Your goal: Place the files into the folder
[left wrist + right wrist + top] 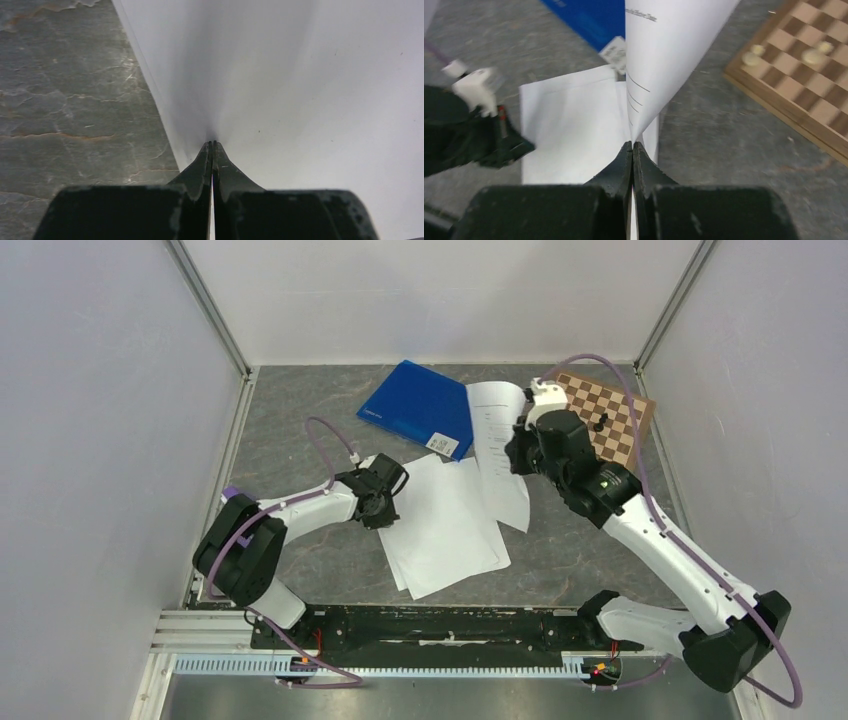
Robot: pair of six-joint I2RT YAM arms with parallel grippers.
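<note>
While both of my arms reach out over the grey, marble-veined table (pixel 300 410), each of my grippers is pinched tight on paper. My left gripper (pixel 212 144) has its two fingers pressed together on the left edge of the blank sheets (pixel 445 525). The paper rises in a soft ridge from that pinch. The rest of the pile lies flat in the middle of the table, fanned a little so its corners do not line up.

My right gripper (pixel 632 144) is clamped on a printed sheet (pixel 664 50), which curls upward from my fingertips, with lines of black text showing on it. From above, its near end lies over the right side of the pile.

The blue folder (pixel 420 405) lies flat at the far middle of the table, lid down. The white label (pixel 445 445) sits at its near right corner, just beside the printed sheet and the far corner of the pile.

A brown chessboard (pixel 605 415) with a few pieces on it sits in the far right corner, under my right arm. Pale, bare walls (pixel 100 390) close the table in on three sides, with metal posts at the far corners. A slotted metal rail (pixel 400 665) runs along the near edge.
</note>
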